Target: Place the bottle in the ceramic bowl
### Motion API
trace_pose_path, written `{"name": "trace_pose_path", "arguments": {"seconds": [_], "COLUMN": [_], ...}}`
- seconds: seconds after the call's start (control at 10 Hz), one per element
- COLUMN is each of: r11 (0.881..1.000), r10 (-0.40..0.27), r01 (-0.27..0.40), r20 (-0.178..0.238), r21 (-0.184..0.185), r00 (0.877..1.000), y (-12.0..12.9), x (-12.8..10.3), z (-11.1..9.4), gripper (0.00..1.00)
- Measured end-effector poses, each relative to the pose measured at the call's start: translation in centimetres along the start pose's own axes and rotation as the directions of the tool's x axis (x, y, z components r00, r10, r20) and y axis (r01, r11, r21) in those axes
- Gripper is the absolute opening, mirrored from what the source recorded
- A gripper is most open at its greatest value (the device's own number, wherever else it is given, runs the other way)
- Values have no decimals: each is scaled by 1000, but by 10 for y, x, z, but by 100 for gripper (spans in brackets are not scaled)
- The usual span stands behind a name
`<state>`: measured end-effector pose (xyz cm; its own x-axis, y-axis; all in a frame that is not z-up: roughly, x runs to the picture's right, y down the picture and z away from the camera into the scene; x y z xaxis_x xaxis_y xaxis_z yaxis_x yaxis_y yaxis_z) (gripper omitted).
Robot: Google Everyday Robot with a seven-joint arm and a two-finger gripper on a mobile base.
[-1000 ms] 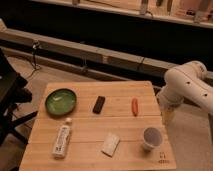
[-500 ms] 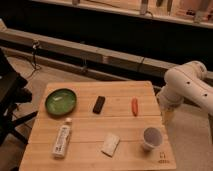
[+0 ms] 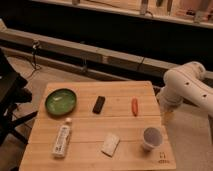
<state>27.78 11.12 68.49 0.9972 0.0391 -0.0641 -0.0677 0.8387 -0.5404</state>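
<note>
The bottle lies flat on the wooden table near its front left, cap pointing away from me. The green ceramic bowl sits just behind it at the table's left, with nothing in it. My white arm stands off the table's right edge. The gripper hangs down beside that edge, far from both the bottle and the bowl, and holds nothing that I can see.
A black rectangular object lies mid-table and a small orange-red object to its right. A flat white packet and a white cup sit near the front. A dark chair stands left of the table.
</note>
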Motion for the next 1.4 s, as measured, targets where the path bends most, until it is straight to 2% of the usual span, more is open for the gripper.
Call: {"name": "trace_pose_path", "arguments": {"seconds": [0.3,0.7,1.0,1.2,1.4], "r11": [1000,1000,1000,1000,1000], "r10": [2,-3,-2,-20,-24], "r01": [-2,3,2,20,24], "r20": [-6,-12,-17,-19,-26], "r21": [-1,-7,-8,-11,-13], "r00": [1000,1000,1000,1000,999], "y": [1,4,6,7,9], "x": [-1,-19,-20,-34,-36], "z": [1,5,5,5,5], "gripper": [80,80,80,80,80]}}
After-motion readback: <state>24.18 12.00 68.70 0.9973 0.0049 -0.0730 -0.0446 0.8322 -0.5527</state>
